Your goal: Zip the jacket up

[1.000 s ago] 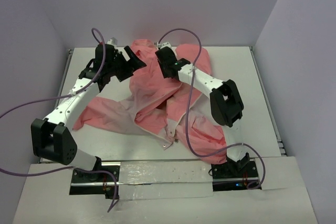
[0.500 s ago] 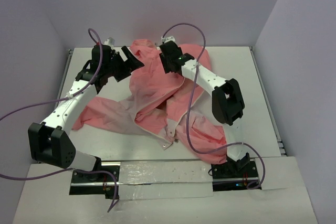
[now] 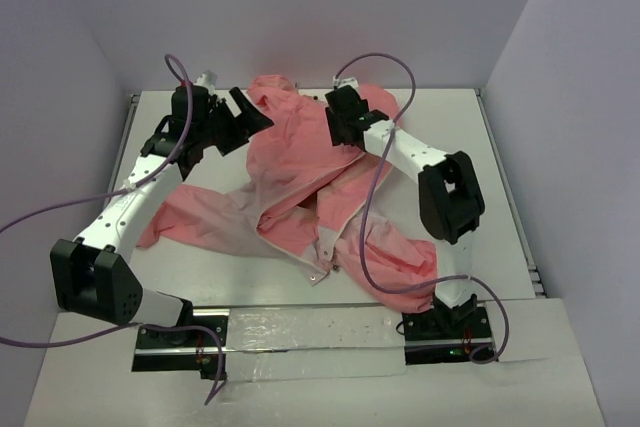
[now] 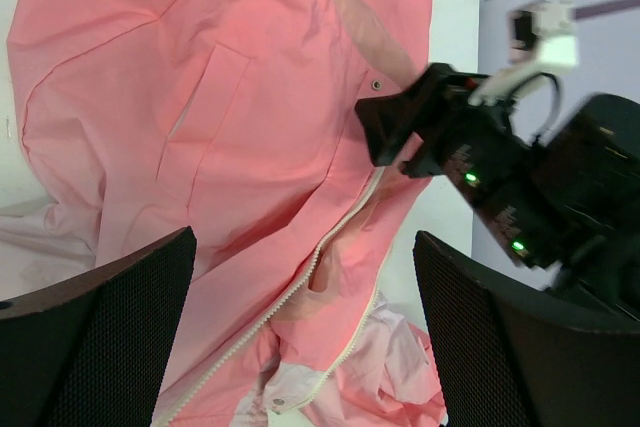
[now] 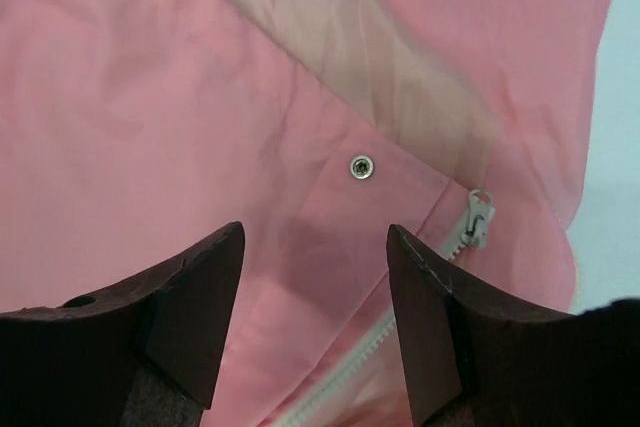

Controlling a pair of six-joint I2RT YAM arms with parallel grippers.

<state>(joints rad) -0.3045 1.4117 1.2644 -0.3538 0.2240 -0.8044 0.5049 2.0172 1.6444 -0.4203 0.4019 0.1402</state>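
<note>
The salmon-pink jacket (image 3: pixel 300 182) lies crumpled and unzipped across the middle of the white surface (image 3: pixel 480 147). Its far part is spread below and between the two grippers. The right wrist view gives the closest detail: a metal snap stud (image 5: pixel 363 167) sits just ahead of the right gripper (image 5: pixel 315 232). The zipper slider (image 5: pixel 478 217) is ahead and off to its right, beyond the right finger. This gripper's jaws stand moderately apart over the fabric with nothing between them. The left wrist view shows the long line of zipper teeth (image 4: pixel 300 287) running diagonally between the fingers of the left gripper (image 4: pixel 303 242), which is spread wide and holds nothing. In that view the right gripper (image 4: pixel 400 132) is beyond, over the stud. From above, the left gripper (image 3: pixel 245 112) hangs at the jacket's left edge.
</note>
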